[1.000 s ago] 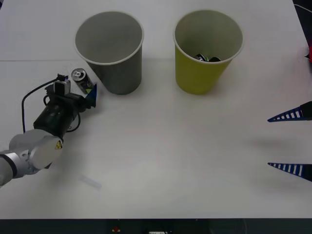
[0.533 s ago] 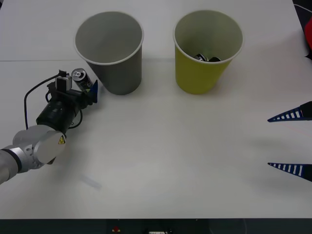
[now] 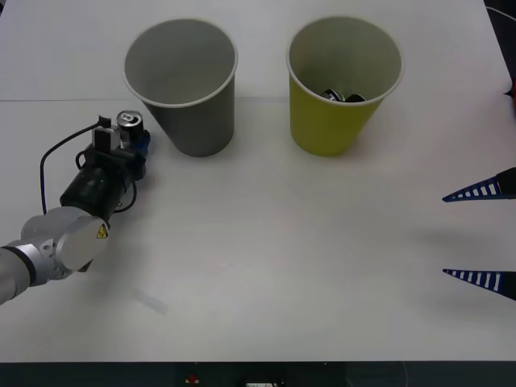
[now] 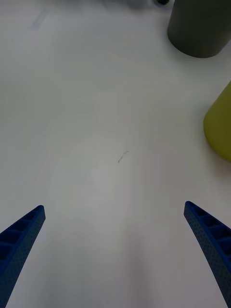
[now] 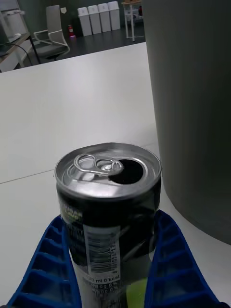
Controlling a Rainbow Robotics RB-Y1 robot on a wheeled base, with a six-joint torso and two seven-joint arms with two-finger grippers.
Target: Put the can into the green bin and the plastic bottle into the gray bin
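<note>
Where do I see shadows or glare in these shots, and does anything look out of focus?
Front view: even overhead light, soft shadows beside the gray bin and green bin. Left wrist view: the can between the left gripper fingers is sharp, with glare on its silver top; the room behind is softer. Right wrist view: the open right gripper casts a faint, diffuse shadow on the table.

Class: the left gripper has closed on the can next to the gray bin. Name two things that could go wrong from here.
1. The can stands close beside the gray bin; lifting it could knock the bin.
2. The can's opened top sits above the left gripper fingers, so the low hold might let it tip on the way to the green bin.
</note>
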